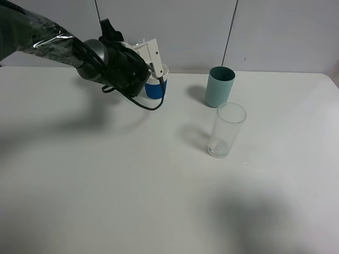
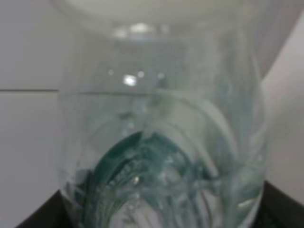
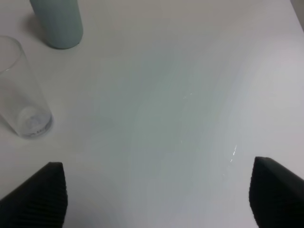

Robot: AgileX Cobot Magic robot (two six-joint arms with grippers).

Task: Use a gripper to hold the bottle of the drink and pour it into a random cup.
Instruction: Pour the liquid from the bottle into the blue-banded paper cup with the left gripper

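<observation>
Nothing readable here, tbh. In the left wrist view the green label on the bottle is just a blurry smear, no letters come out. The blue-banded cup, upper left in the high view, is too small to show any print.

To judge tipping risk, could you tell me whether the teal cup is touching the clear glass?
Apart. The right wrist view shows a strip of bare table between the teal cup and the clear glass.

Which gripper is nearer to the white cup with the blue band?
Left. The left gripper is just above the cup, at its rim. The right gripper is over the table beyond the glass and teal cup, with this cup outside its view.
</observation>
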